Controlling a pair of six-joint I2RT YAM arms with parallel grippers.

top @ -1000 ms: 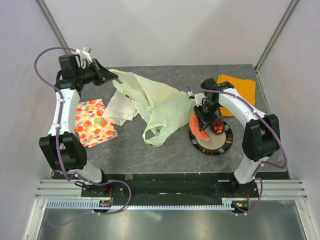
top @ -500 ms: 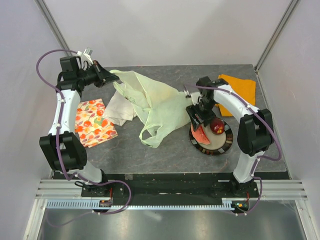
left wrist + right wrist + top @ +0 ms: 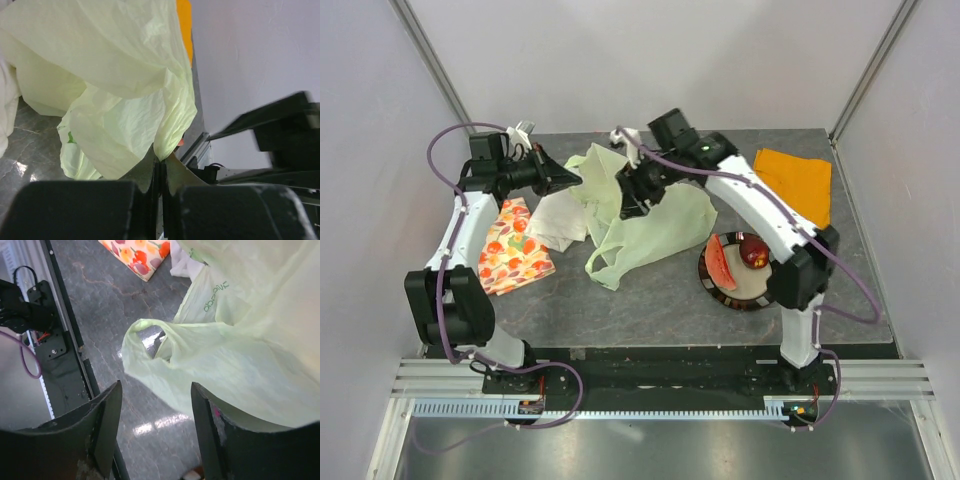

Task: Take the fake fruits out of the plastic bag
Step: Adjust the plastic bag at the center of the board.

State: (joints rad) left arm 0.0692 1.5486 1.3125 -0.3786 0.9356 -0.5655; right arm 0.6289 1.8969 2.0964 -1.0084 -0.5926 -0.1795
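The pale green plastic bag [image 3: 650, 225] lies crumpled across the table's middle, one handle loop [image 3: 603, 262] trailing toward the front. My left gripper [image 3: 572, 180] is shut on the bag's upper left edge; its wrist view shows the film [image 3: 115, 75] pinched between the closed tips [image 3: 161, 162]. My right gripper [image 3: 632, 195] hovers open over the bag's top, and nothing sits between its fingers [image 3: 156, 390] above the bag [image 3: 240, 360]. Two fake fruits, a red slice [image 3: 719, 263] and a round red piece [image 3: 754, 252], rest on a dark-rimmed plate [image 3: 765, 295]. Whatever is inside the bag is hidden.
A white cloth [image 3: 555, 220] lies under the bag's left side. A cloth printed with fruits [image 3: 510, 250] is at the left, and an orange cloth [image 3: 795, 180] at the back right. Walls enclose the table on three sides.
My right gripper opened, left the red slice on the plate and swung back-left to above the bag. The left gripper shifted right with the bag's edge, bunching the bag.
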